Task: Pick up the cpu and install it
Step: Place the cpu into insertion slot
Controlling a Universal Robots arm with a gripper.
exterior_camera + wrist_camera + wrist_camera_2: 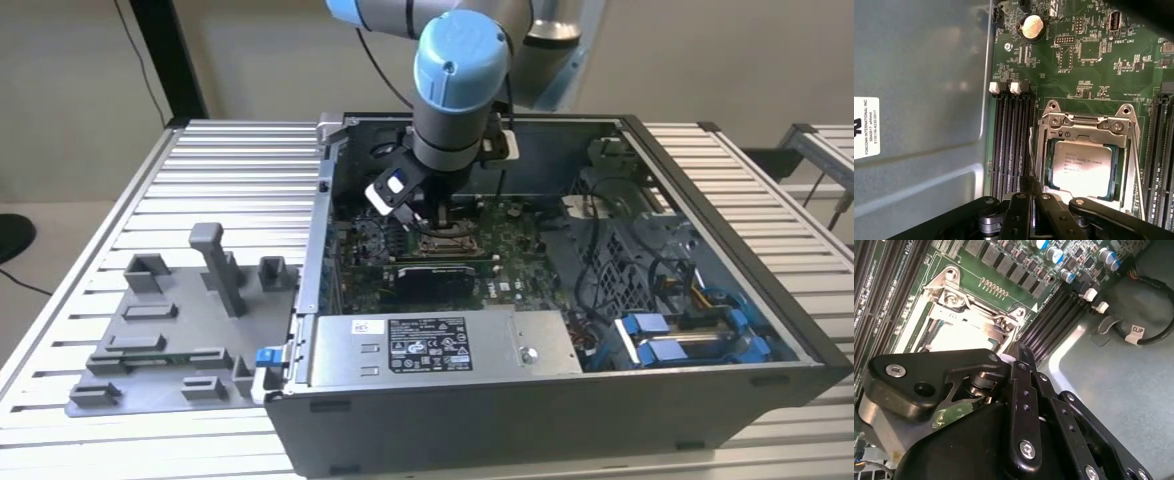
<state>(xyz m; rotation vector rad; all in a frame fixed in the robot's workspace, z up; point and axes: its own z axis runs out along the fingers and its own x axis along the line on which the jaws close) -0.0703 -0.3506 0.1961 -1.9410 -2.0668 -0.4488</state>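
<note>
Inside the open computer case (534,420) on the slatted worktop (227,170), toward eleven o'clock of the case in the exterior view, find the tool (424,212) hanging from the blue-jointed arm (461,60) close over the green motherboard (527,232). Read the tool as drawn together with nothing clamped, judging by linkages narrowing to one slim tip in both wrist views. See the cpu (1081,167), pale silver top up, lying flat within the square metal socket frame (1089,125), not in the tool's grip. Place that tip just beside the frame's edge, between the frame and the black memory slots (1011,145). At nine o'clock from the case in the exterior view, note grey fixture blocks (220,270) on the worktop, well apart from the tool.
</note>
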